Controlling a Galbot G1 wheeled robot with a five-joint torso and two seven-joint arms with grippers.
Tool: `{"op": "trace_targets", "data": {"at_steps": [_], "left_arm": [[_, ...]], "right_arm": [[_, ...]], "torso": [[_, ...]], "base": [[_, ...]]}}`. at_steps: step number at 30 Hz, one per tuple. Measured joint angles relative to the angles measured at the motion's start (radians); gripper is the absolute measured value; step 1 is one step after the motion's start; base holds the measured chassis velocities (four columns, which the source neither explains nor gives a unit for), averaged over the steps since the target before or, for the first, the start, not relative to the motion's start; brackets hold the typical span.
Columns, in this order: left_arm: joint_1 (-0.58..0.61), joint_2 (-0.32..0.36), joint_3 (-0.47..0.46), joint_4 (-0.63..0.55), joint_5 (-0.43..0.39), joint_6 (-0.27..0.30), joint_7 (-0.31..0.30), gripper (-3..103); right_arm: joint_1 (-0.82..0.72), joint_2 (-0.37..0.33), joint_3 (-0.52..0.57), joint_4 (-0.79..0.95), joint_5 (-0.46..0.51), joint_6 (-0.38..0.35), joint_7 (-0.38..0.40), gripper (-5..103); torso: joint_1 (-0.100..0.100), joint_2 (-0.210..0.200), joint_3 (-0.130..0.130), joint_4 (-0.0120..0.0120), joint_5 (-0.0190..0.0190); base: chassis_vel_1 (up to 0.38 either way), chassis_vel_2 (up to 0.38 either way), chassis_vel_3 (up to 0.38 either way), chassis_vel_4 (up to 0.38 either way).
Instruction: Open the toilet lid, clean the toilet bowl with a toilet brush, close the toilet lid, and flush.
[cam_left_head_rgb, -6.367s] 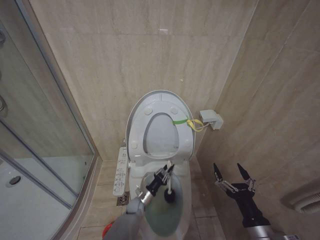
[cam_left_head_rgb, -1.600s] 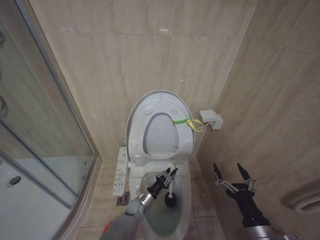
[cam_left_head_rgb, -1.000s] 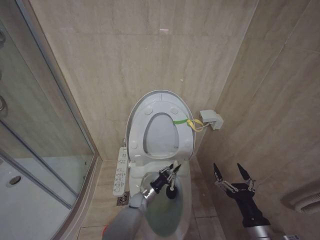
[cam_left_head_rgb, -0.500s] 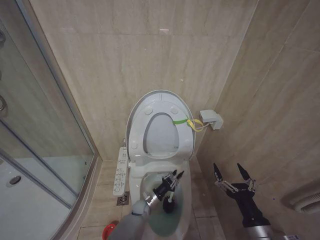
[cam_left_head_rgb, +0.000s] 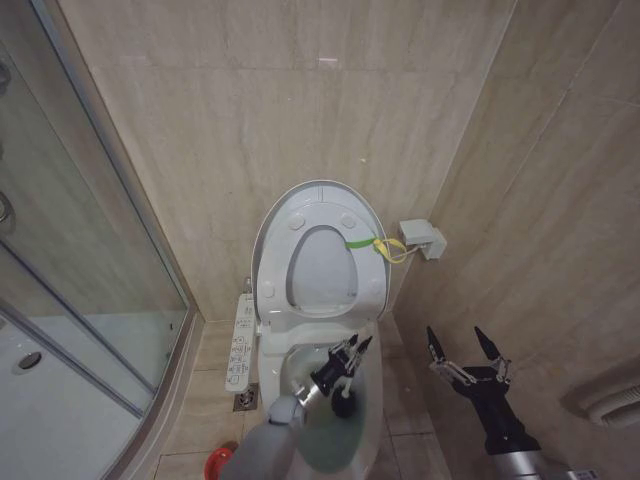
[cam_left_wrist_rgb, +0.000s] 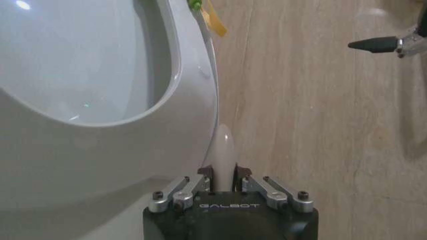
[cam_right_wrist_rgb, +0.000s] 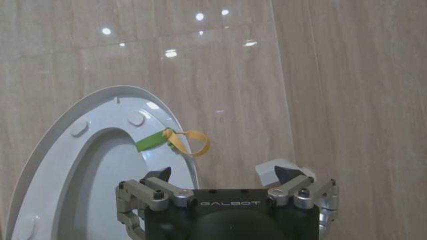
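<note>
Now my left end effector (cam_left_head_rgb: 349, 349) clamped on the toilet brush (cam_left_head_rgb: 343, 385) inside the toilet bowl (cam_left_head_rgb: 372, 400), toilet lid (cam_left_head_rgb: 318, 205) upright behind, right end effector (cam_left_head_rgb: 463, 344) spread apart beside the wall.

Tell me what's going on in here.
The robot is scrubbing the toilet. The left end effector is shut on the brush, whose dark head is down in the bowl. The lid stands open against the wall. The right end effector hangs open, beside the toilet by the right wall.

Toilet bowl (cam_left_head_rgb: 372, 400) front cut off by frame edge (left arm covers part); brush bristles indistinct.
</note>
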Motion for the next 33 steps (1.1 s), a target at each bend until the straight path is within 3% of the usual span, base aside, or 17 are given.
{"op": "trace_targets", "data": {"at_steps": [10,21,33], "left_arm": [[0.001,0.045,0.021,-0.066,-0.043,0.002,-0.014,21],[0.145,0.179,0.023,-0.216,-0.106,0.032,-0.053,21],[0.276,0.235,-0.019,-0.321,-0.097,0.030,-0.066,21]], "right_arm": [[0.000,0.000,0.000,0.000,0.000,0.000,0.000,100],[0.000,0.000,0.000,0.000,0.000,0.000,0.000,100],[0.000,0.000,0.000,0.000,0.000,0.000,0.000,100]], "torso": [[0.000,0.000,0.000,-0.0004,-0.0001],[0.000,0.000,0.000,0.0000,-0.0002],[0.000,0.000,0.000,-0.0001,-0.0001]], "base": [[0.000,0.000,0.000,0.000],[0.000,0.000,0.000,0.000],[0.000,0.000,0.000,0.000]]}}
